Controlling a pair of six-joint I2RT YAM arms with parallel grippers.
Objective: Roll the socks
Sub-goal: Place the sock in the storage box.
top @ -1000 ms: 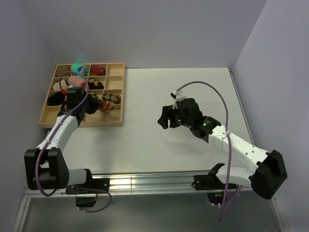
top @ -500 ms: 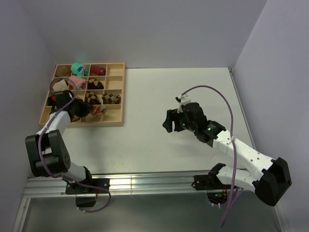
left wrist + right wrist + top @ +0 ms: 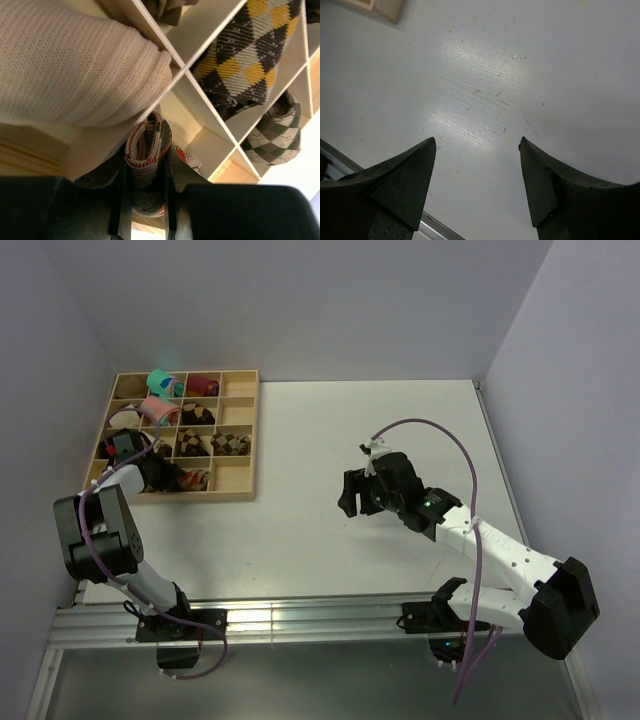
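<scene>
the left gripper [image 3: 166,477] is reaching into the nearest row of the wooden divided tray [image 3: 252,455], coming in from the tray's left side. its jaws are clamped on the rolled sock [image 3: 191,480], a tan argyle roll with dark brown and orange-red in the pattern. in the left wrist view the sock [image 3: 148,145] stands on end between the two dark fingers [image 3: 121,200], pinched on both flanks, its coiled end with the orange-red edge pointing at the tray's dividers [image 3: 200,85]. the roll sits about midway along that nearest row; which compartment it is over i cannot tell for sure.

just behind the sock in the tray, a cream knit roll [image 3: 75,65] bulges over a divider. one compartment further in is a brown and yellow argyle roll [image 3: 250,55], and beside that is a brown, cream and green argyle roll [image 3: 277,135]. in the tray's far row are a teal roll [image 3: 160,381] and a maroon roll [image 3: 203,386], with a pink roll [image 3: 158,410] one row nearer.

the right gripper [image 3: 349,494] is well to the right of the tray, over the bare white table [image 3: 330,430]. its jaws are spread wide with nothing between them; the right wrist view shows only tabletop between the fingers [image 3: 405,175], with a corner of the tray [image 3: 382,7] at the frame's upper left.
</scene>
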